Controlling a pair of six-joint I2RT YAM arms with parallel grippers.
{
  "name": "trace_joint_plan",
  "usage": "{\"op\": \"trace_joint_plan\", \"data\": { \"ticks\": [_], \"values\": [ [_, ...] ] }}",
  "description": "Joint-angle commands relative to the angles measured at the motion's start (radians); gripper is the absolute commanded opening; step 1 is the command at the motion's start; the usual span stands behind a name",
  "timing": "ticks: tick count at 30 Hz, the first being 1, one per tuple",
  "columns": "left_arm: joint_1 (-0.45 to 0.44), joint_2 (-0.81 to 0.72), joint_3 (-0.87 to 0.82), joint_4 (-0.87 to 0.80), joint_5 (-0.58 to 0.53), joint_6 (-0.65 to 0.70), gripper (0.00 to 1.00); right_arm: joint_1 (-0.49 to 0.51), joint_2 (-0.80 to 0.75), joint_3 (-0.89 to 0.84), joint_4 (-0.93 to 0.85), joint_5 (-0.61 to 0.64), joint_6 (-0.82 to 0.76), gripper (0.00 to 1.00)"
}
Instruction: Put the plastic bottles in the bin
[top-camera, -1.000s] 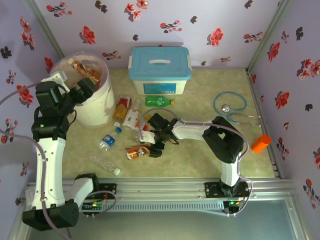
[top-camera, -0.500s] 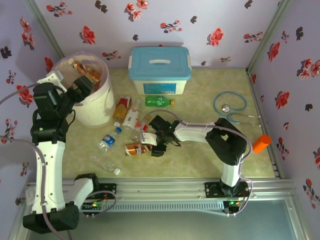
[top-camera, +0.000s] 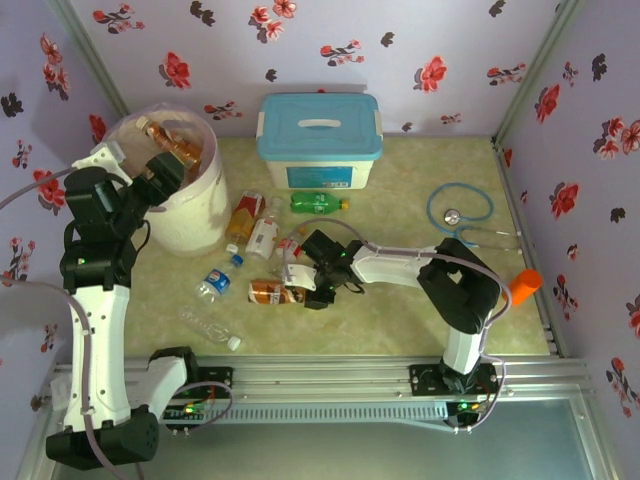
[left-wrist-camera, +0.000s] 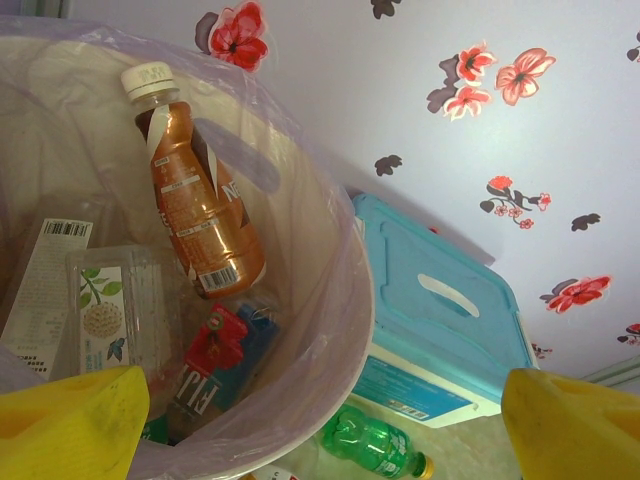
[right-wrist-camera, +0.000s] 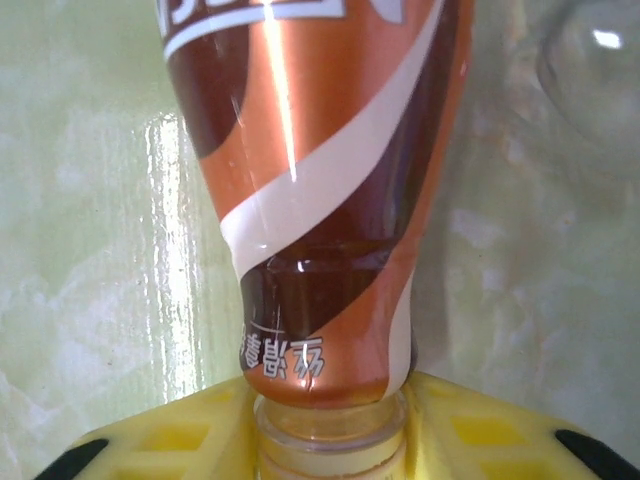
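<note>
The bin (top-camera: 185, 225) stands at the back left and holds several bottles: an amber one (left-wrist-camera: 195, 190), a red-and-blue labelled one (left-wrist-camera: 215, 365) and a clear one (left-wrist-camera: 110, 310). My left gripper (top-camera: 163, 170) (left-wrist-camera: 320, 425) hangs open over the bin's rim (left-wrist-camera: 340, 300), holding nothing. My right gripper (top-camera: 302, 287) (right-wrist-camera: 330, 445) is shut on the neck of an amber bottle (top-camera: 268, 293) (right-wrist-camera: 320, 200) that lies on the table. Loose on the table are a green bottle (top-camera: 318, 204) (left-wrist-camera: 375, 445), a red-labelled one (top-camera: 243, 215), a white-labelled one (top-camera: 263, 238), a blue-labelled one (top-camera: 213, 284) and a clear one (top-camera: 210, 327).
A white box with a light-blue lid (top-camera: 320, 135) (left-wrist-camera: 440, 310) stands at the back, right of the bin. A stethoscope (top-camera: 460, 212) lies at the right, and an orange cylinder (top-camera: 521, 286) sits by the right edge. Flowered walls close in three sides.
The amber bottle has turned slightly and now lies level. The left gripper has drawn back a little to the left over the bin.
</note>
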Motion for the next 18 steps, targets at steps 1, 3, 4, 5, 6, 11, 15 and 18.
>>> {"op": "trace_joint_plan", "data": {
  "ticks": [1, 3, 4, 5, 6, 11, 15, 18],
  "values": [
    [-0.005, -0.012, -0.002, 0.033, -0.025, 0.005, 0.91, 0.008, -0.001, 0.012, -0.014, -0.007, 0.015, 0.26],
    [-0.005, -0.012, 0.001, 0.033, -0.027, 0.005, 0.91, 0.008, -0.004, 0.011, -0.015, -0.008, 0.015, 0.26],
    [-0.005, -0.011, 0.002, 0.033, -0.027, 0.004, 0.91, 0.009, -0.008, 0.01, -0.017, -0.013, 0.013, 0.26],
    [-0.004, -0.012, 0.004, 0.032, -0.027, 0.005, 0.91, 0.008, -0.015, 0.009, -0.022, -0.017, 0.012, 0.26],
    [-0.005, -0.012, 0.006, 0.032, -0.027, 0.005, 0.91, 0.009, -0.025, 0.007, -0.025, -0.023, 0.012, 0.26],
    [-0.005, -0.01, 0.019, 0.028, -0.018, -0.004, 0.91, 0.002, -0.113, -0.01, -0.056, -0.077, 0.01, 0.25],
    [-0.009, -0.005, 0.007, 0.062, 0.044, -0.054, 0.92, -0.034, -0.24, -0.039, -0.046, -0.105, 0.044, 0.26],
    [-0.063, 0.011, -0.005, 0.089, 0.062, -0.081, 0.95, -0.079, -0.33, -0.064, -0.014, -0.094, 0.106, 0.26]
  ]
}}
